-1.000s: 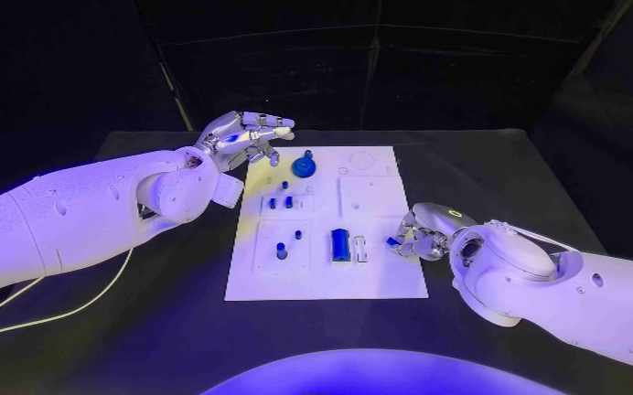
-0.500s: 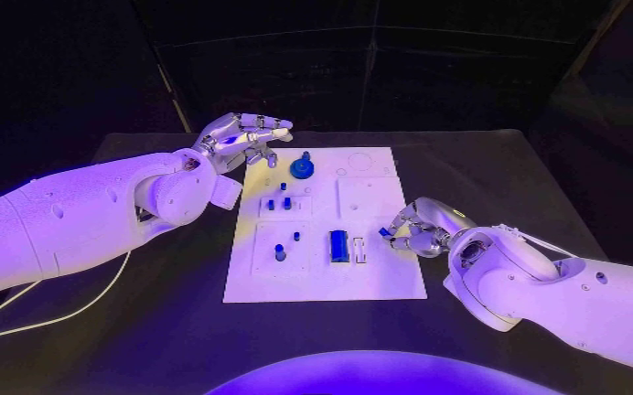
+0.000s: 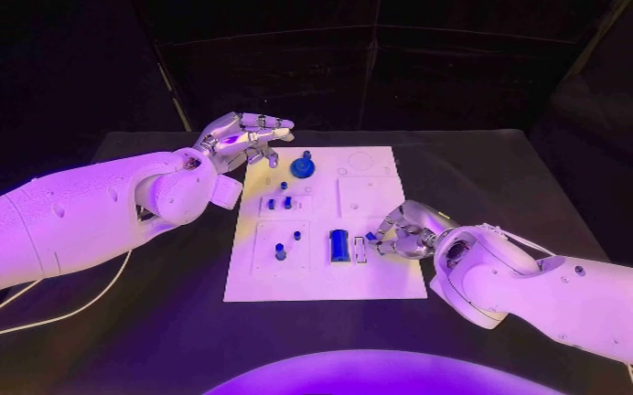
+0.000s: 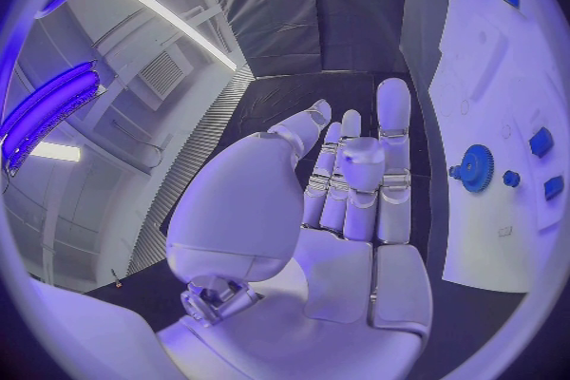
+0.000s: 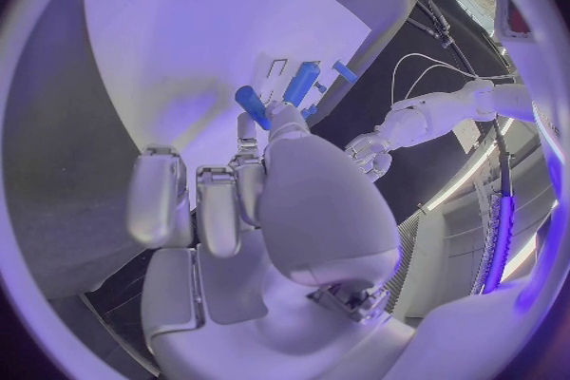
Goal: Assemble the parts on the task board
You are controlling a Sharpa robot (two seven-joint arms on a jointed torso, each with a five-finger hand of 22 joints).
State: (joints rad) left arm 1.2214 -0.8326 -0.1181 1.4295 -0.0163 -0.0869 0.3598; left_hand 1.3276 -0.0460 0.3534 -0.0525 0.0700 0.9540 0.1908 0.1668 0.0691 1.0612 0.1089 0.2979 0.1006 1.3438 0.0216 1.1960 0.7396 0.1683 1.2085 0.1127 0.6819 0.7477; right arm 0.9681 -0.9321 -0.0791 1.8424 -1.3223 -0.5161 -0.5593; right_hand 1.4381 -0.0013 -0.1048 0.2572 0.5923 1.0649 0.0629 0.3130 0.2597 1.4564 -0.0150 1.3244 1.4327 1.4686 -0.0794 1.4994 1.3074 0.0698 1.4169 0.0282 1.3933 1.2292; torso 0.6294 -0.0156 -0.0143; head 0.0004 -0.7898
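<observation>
Right wrist view — right hand (image 5: 256, 180) pinches blue part (image 5: 252, 106); left hand (image 3: 247, 138) fingers apart, holding nothing

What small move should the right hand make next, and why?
Probably carry its part a little further over the board and lower it there. The right hand pinches a small blue part at its fingertips and hovers at the board's right edge, beside the large blue block. I cannot tell which slot it belongs to. The left hand holds nothing.

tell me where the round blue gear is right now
In the head view the round blue gear stands at the white task board's far left end, beside the left hand.
</observation>
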